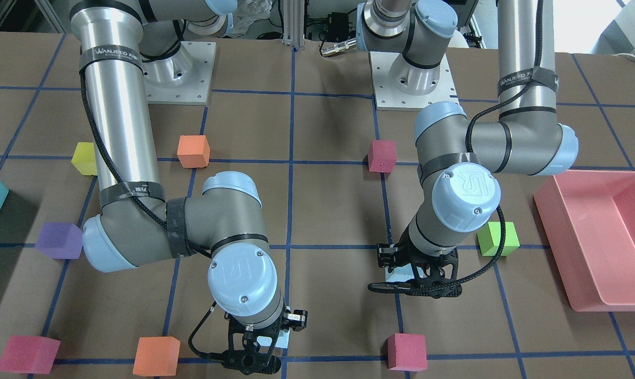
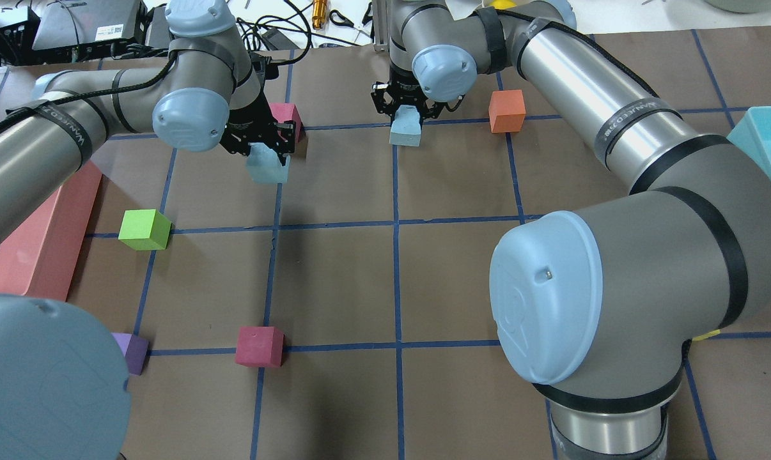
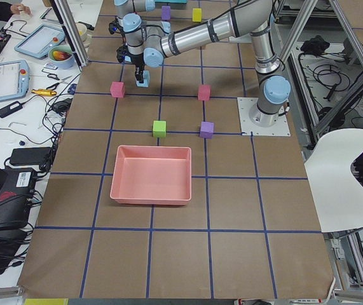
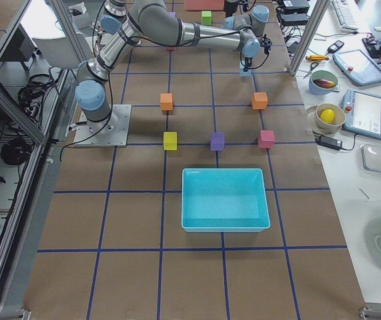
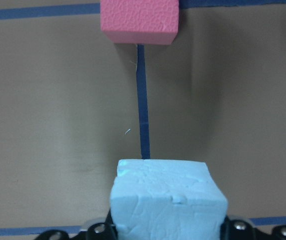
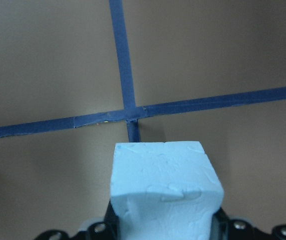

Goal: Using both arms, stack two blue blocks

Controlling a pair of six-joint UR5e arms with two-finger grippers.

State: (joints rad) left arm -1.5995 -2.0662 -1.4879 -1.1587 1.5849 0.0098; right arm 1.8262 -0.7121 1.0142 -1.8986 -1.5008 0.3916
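My left gripper (image 2: 265, 152) is shut on a pale blue block (image 2: 268, 168), low over the table at the far left, just in front of a magenta cube (image 2: 288, 118). The left wrist view shows this block (image 5: 167, 199) between the jaws, with the magenta cube (image 5: 138, 20) ahead. My right gripper (image 2: 406, 117) is shut on the second pale blue block (image 2: 405, 133) at the far centre. The right wrist view shows that block (image 6: 165, 189) over a crossing of blue tape lines. Neither block touches the table.
A green cube (image 2: 144, 229), a purple cube (image 2: 132, 352) and another magenta cube (image 2: 260, 345) lie on the left half. An orange cube (image 2: 507, 110) sits right of my right gripper. A pink tray (image 2: 37, 246) is at the left edge, a teal bin (image 2: 766, 137) at the right.
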